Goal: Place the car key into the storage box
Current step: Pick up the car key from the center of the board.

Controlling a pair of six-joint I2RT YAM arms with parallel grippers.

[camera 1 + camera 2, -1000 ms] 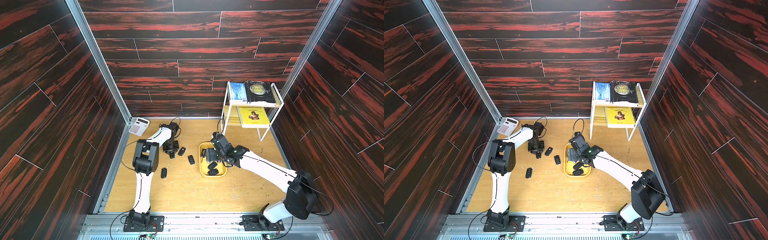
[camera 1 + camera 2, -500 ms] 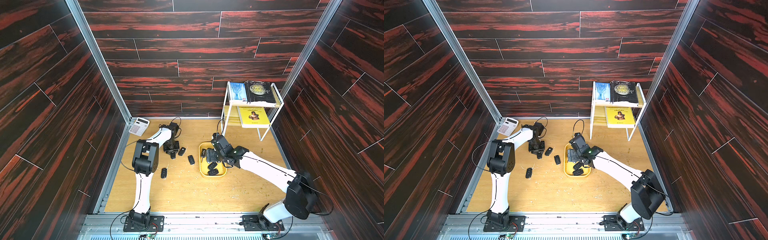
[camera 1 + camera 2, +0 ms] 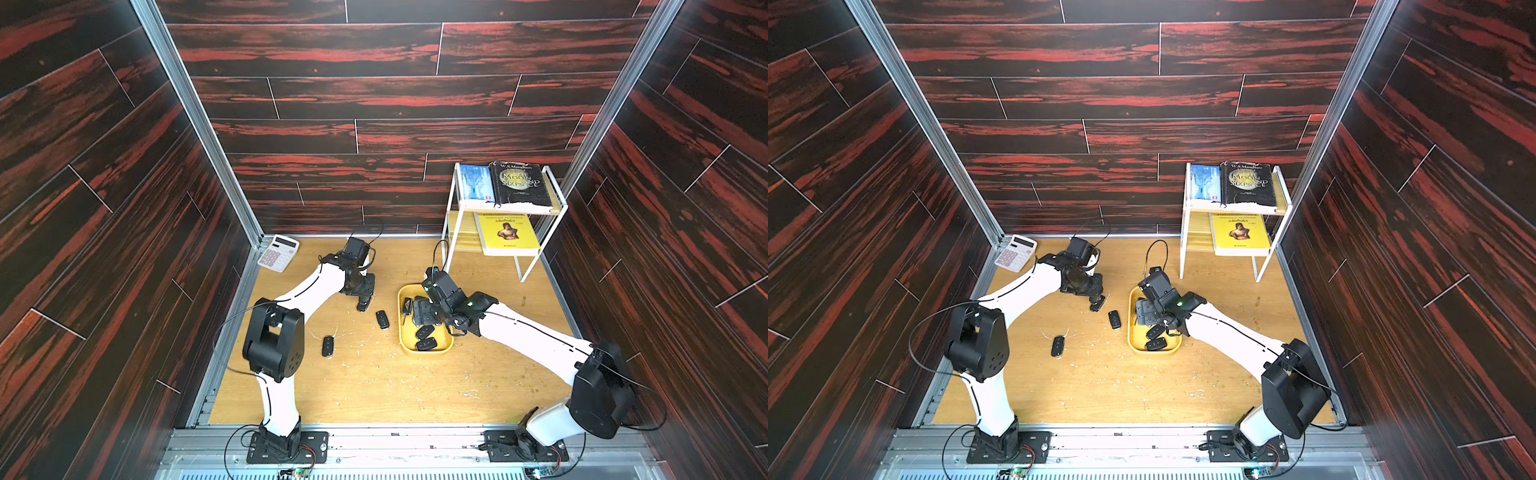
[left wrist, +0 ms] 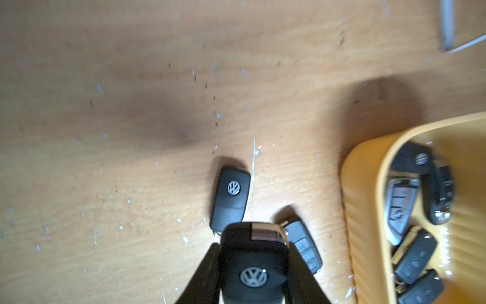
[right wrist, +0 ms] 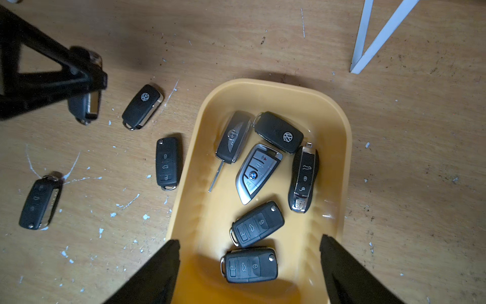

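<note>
Left pincer (image 4: 253, 251) is closed tight on the sides of a black car key (image 4: 253, 276) with a round silver badge. The key is held low over the table (image 3: 374, 386), and I cannot tell whether it is fully clear of the wood. Taking 12 o'clock as the back wall in both top views, the storage box (image 3: 424, 353), a shallow yellow tray, sits at about 3 o'clock from the held key, near but apart. A loose key (image 3: 382, 319) lies between them at roughly 4 o'clock, and another key (image 3: 328, 345) lies farther off at 7 o'clock. The right wrist view shows a badge-up key (image 5: 142, 106) on the table just beside the left pincer. Right pincer (image 5: 249, 242) hangs over the box with its jaws spread wide, holding nothing. Six keys (image 5: 259, 171) lie inside the box. Judgement: the grasp is done and the carry to the box is the step in hand. The next move calls for enough lift to clear the low rim and the loose key, then travel toward 3 o'clock and a release over bare yellow. The right arm occupies the space above the box, so either it backs away or the drop goes in along the 9 o'clock rim.
</note>
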